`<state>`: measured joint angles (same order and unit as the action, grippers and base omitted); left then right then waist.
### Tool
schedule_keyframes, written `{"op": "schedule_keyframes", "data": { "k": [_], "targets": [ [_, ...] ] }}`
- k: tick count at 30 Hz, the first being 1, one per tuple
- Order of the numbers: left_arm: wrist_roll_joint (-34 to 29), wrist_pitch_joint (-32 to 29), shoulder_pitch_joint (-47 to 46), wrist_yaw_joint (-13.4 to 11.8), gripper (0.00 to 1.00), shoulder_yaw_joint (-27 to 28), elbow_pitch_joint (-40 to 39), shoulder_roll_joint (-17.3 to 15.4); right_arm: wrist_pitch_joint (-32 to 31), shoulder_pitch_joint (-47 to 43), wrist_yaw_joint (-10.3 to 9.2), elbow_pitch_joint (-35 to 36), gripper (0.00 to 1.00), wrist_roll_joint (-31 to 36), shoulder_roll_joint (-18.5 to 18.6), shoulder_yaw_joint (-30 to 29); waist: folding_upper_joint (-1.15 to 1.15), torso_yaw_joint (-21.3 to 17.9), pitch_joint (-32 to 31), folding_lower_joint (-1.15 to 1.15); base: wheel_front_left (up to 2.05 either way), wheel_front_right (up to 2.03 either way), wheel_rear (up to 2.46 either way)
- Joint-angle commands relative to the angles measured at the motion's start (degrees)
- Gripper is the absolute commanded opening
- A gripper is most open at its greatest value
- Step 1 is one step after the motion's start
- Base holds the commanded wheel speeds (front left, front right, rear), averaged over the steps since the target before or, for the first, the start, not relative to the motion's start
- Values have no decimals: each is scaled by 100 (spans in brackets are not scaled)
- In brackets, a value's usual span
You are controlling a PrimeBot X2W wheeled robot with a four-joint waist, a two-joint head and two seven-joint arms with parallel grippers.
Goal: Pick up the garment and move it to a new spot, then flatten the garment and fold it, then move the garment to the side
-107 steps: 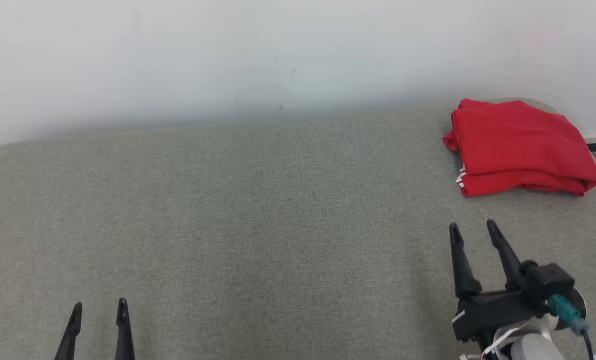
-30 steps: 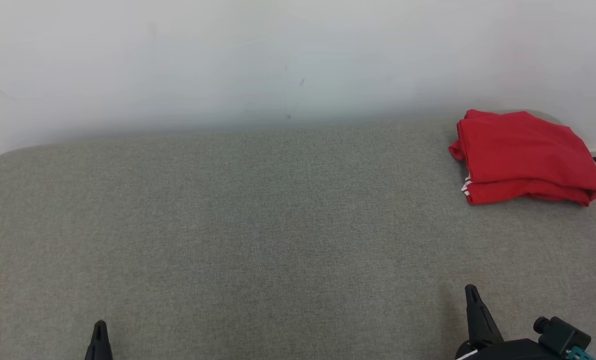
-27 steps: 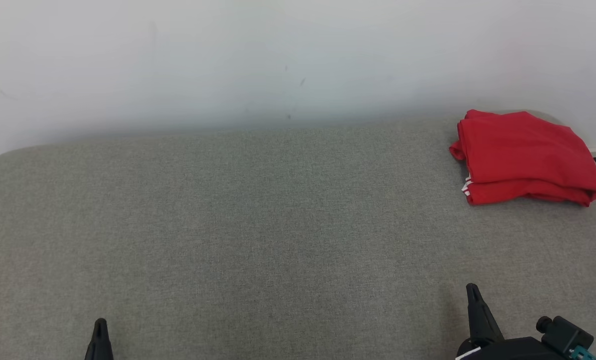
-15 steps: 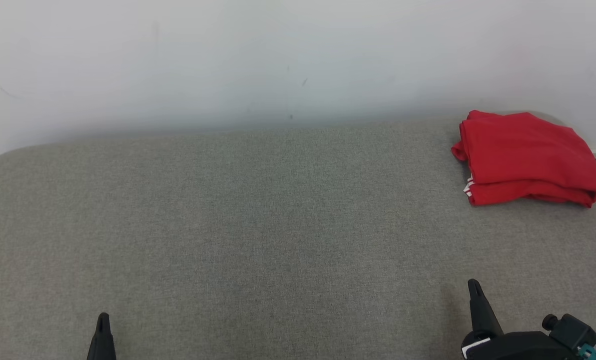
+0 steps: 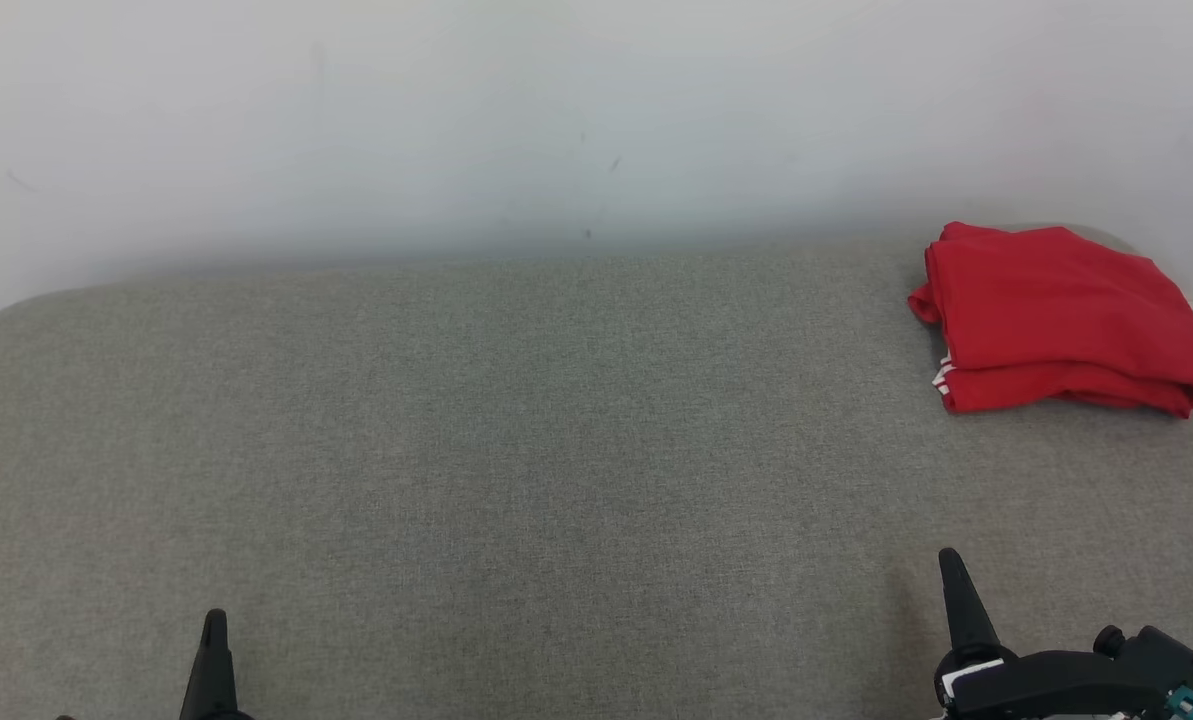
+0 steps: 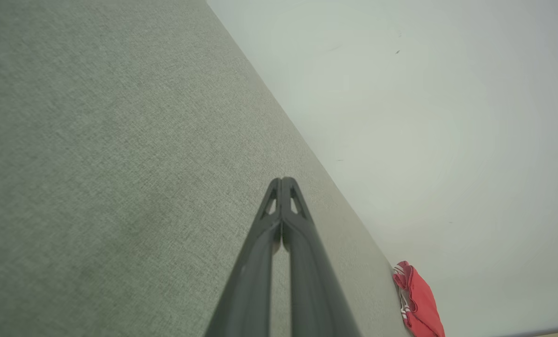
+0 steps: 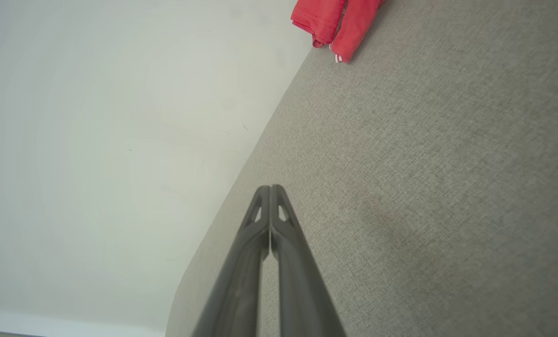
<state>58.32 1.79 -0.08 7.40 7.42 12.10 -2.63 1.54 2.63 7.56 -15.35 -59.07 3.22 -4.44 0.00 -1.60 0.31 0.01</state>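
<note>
Grey fabric surface (image 5: 516, 440) – pale wall (image 5: 516, 110) behind, folded red garment (image 5: 1061, 315) far-right corner

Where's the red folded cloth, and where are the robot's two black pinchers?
folded red fabric garment (image 5: 1056, 310), head view, middle of its top layer.
left gripper (image 6: 282, 180), left wrist view, where its closed dark fingertips meet.
right gripper (image 7: 270, 188), right wrist view, where its closed dark fingertips meet.

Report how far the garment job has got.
Done, by the look of it: the red garment lies folded in a neat stack at the far right corner of the grey surface, close to the wall. In hand: nothing; the left hand and right hand are both shut, empty and well apart from it. Left: seemingly nothing, unless the fold needs tidying.
</note>
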Motion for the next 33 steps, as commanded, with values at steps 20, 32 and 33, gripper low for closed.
{"op": "schedule_keyframes", "data": {
  "k": [20, 32, 33],
  "targets": [
    [1274, -319, -310, 10, 0, -33, 45, -31, -303, 202, -8, 100, 0, -1250, -20, -88, 0, 47, -4, -1, 0, 0, 0],
    [1959, -486, -428, 12, 0, -50, 94, -33, -468, 258, -9, 114, 0, -1926, -27, -130, 0, 79, -7, -1, 0, 0, 0],
    [2010, -499, -431, 12, 0, -52, 97, -33, -478, 262, -10, 115, 0, -1967, -28, -133, 0, 81, -7, -1, 0, 0, 0]
  ]
}}
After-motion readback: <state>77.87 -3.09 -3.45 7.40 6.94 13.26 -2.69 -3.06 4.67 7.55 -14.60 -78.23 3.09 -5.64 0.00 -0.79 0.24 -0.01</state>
